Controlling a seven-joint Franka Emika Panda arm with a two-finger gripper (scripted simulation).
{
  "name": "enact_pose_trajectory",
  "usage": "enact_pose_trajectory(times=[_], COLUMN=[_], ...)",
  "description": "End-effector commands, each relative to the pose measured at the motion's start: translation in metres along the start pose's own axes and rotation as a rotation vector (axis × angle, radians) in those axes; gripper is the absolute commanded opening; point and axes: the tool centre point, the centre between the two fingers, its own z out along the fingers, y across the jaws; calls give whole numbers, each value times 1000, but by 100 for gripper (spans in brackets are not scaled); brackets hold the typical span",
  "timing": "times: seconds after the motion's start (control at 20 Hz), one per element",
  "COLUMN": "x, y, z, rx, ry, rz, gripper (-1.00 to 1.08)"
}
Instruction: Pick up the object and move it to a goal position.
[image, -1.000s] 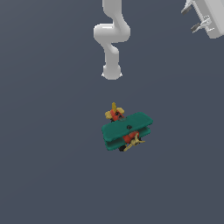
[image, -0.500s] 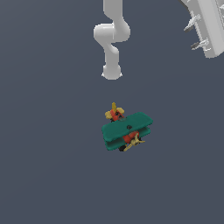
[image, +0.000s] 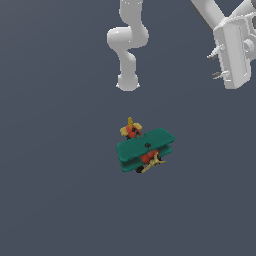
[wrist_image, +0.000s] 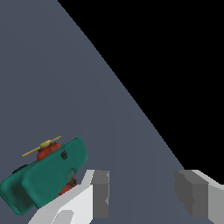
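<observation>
While biplane (image: 145, 150) stays put, claw (image: 216, 63) descends.

Toy biplane (wrist_image: 46, 177) beside the tool (wrist_image: 142, 192), fingers (wrist_image: 101, 194) spread apart.

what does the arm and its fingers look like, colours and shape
The arm is glossy white with rounded, tubular joints. The gripper has a boxy white body, and its fingers are white with blocky grey pads. No cables or markings show.

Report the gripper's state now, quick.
Gripper: open, jaws spread wide, holding nothing; the toy biplane lies apart on the floor.
</observation>
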Motion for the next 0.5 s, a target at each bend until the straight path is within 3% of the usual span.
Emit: enact_pose_trajectory(times=[0.0, 0.45], x=[-7, -38], y=[-15, -70], z=[5, 33], rx=[-32, -136], ry=[8, 28], rz=[-12, -67], gripper=[28, 28])
